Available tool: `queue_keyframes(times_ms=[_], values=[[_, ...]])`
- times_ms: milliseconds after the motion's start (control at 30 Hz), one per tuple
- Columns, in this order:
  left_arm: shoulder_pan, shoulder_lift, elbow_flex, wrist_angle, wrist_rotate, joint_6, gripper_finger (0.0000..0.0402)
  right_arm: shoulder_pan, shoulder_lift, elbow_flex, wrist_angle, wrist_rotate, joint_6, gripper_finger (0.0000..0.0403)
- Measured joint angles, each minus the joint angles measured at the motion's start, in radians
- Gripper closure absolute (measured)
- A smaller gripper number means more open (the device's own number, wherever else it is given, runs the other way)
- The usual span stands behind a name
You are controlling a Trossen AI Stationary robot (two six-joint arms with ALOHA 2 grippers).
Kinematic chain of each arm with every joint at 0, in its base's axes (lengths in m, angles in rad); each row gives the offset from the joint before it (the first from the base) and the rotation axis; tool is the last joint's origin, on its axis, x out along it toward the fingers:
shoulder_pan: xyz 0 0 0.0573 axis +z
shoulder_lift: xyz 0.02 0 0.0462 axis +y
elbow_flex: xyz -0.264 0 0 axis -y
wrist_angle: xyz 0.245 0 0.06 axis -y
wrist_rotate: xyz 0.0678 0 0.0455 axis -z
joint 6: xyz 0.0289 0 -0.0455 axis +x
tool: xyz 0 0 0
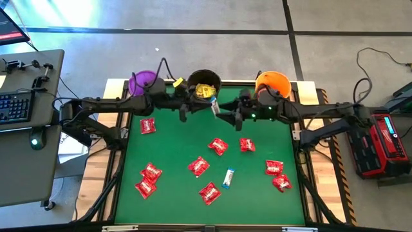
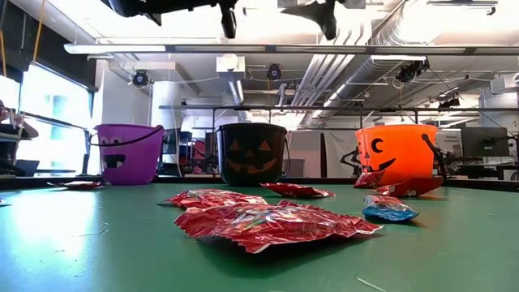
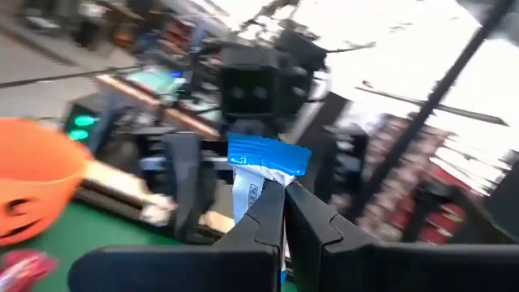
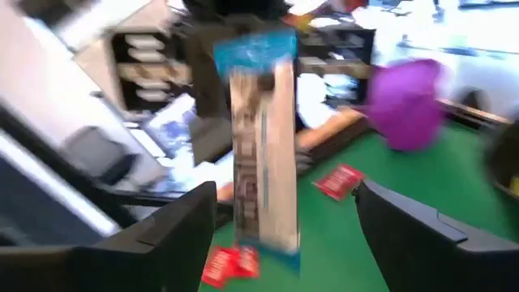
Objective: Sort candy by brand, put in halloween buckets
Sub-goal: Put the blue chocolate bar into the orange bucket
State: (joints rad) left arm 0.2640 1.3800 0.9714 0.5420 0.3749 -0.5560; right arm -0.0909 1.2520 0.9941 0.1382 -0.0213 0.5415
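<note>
My left gripper [image 3: 284,195] is shut on a white-and-blue bar [image 1: 215,106], in the air in front of the black bucket [image 1: 205,82]. My right gripper [image 4: 285,191] faces it from the table's right, open. Its fingers stand on either side of the bar [image 4: 261,146] without touching it. Yellow packets lie inside the black bucket. The purple bucket [image 1: 145,82] and the orange bucket [image 1: 272,84] stand beside it along the far edge. Several red packets [image 1: 198,167] and another white-and-blue bar [image 1: 228,177] lie flat on the green mat. My left gripper pinches the white-and-blue bar between its two fingertips on the white part [image 3: 258,195], just behind the blue crimped end [image 3: 268,155], which sticks out past the fingers. The fingers come roughly level from the table's left. The bar is lifted clear of the table.
The three buckets line the far edge: purple [image 2: 128,152], black [image 2: 251,152], orange [image 2: 396,152]. Red packets [image 2: 272,221] are scattered over the middle and near half of the green mat [image 1: 174,142]. Beyond the table's left edge stands a desk with a keyboard [image 1: 16,106].
</note>
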Motion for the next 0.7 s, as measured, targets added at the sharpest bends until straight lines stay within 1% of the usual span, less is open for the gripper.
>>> queue_keyframes(times_ms=[67,133,200,267,333,467,700], values=[[0.003,0.0,0.0,0.017,0.058,0.0,0.0401,-0.013,0.023,0.022,0.017,-0.082,0.001,0.0121],[0.003,0.0,0.0,0.023,0.091,0.001,0.0401,-0.023,0.051,0.048,0.037,-0.17,0.002,0.0121],[0.003,0.0,0.0,0.042,0.118,0.0,0.0402,-0.027,0.078,0.067,0.042,-0.235,0.004,0.0122],[0.004,0.0,0.0,0.045,0.134,0.002,0.0401,-0.027,0.105,0.09,0.059,-0.275,0.004,0.013],[0.006,0.0,0.0,0.042,0.161,0.003,0.0401,-0.027,0.127,0.112,0.061,-0.287,0.005,0.0147],[0.011,-0.001,0.0,0.06,0.201,-0.007,0.0402,-0.027,0.149,0.135,0.063,-0.286,0.005,0.0205],[0.029,-0.003,0.0,0.086,0.273,-0.046,0.0402,-0.026,0.149,0.146,0.114,-0.289,0.004,0.0341]])
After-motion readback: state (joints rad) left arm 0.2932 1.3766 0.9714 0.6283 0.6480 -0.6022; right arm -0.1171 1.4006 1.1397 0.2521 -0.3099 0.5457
